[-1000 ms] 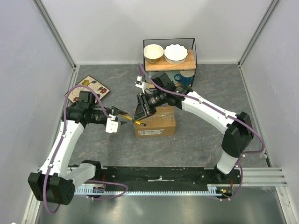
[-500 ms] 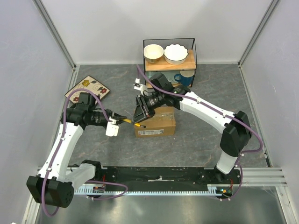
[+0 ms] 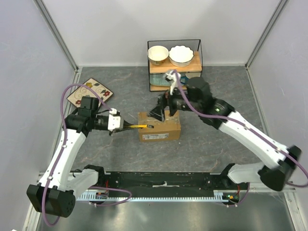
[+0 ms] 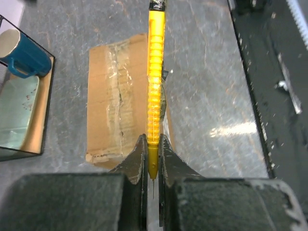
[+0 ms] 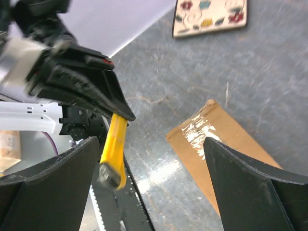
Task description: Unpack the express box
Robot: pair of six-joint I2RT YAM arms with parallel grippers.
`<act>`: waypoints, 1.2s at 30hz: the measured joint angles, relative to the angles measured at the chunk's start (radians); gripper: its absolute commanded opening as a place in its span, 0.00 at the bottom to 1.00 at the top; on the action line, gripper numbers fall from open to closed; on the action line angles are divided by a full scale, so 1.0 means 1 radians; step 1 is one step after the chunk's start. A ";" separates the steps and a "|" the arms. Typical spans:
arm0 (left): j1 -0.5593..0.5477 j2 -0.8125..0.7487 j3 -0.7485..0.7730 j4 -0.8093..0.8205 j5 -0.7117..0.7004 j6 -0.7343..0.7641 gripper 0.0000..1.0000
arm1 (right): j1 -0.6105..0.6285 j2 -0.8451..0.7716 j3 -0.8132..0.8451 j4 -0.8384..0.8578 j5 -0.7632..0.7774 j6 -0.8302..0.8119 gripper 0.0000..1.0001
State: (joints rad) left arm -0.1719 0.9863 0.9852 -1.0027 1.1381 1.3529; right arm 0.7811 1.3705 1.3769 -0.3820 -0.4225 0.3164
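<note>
The express box [image 3: 161, 126], a brown carton with shiny tape on top and a white label on its near side, lies mid-table; the left wrist view shows its taped seam [image 4: 117, 108]. My left gripper [image 3: 122, 126] is shut on the handle end of a yellow utility knife [image 3: 138, 126], which points right over the box's near-left corner. In the left wrist view the knife [image 4: 156, 67] runs straight out from the left gripper [image 4: 153, 150]. My right gripper [image 3: 162, 109] hovers over the box's far edge, open wide and empty. Its own view shows the knife [image 5: 113, 147] and box [image 5: 226, 144] between its fingers [image 5: 48, 192].
A wire rack [image 3: 174, 42] at the back holds two bowls [image 3: 158, 54] and a blue mug [image 4: 23, 57]. A floral mat [image 3: 90, 91] lies at the far left. A black rail [image 3: 163, 179] runs along the near edge.
The right gripper has let go of the knife, opened wide and pulled back up to the right. The left gripper has shut on the knife and now holds it alone.
</note>
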 measured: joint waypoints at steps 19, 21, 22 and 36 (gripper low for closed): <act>0.009 0.147 0.012 0.194 0.302 -0.701 0.02 | 0.008 -0.270 -0.370 0.436 -0.132 -0.039 0.98; 0.009 0.159 0.022 0.198 0.305 -0.716 0.02 | 0.022 -0.263 -0.373 0.465 -0.144 -0.031 0.98; 0.009 0.164 0.027 0.198 0.306 -0.722 0.02 | 0.033 -0.256 -0.373 0.484 -0.149 -0.028 0.98; 0.015 0.174 0.059 0.199 0.311 -0.753 0.02 | 0.108 -0.090 -0.373 0.689 -0.134 0.047 0.81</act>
State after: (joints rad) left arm -0.1566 1.1603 1.0443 -0.8036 1.4487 0.5999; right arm 0.8894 1.2804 1.0039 0.3065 -0.5560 0.3637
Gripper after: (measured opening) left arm 0.075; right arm 0.869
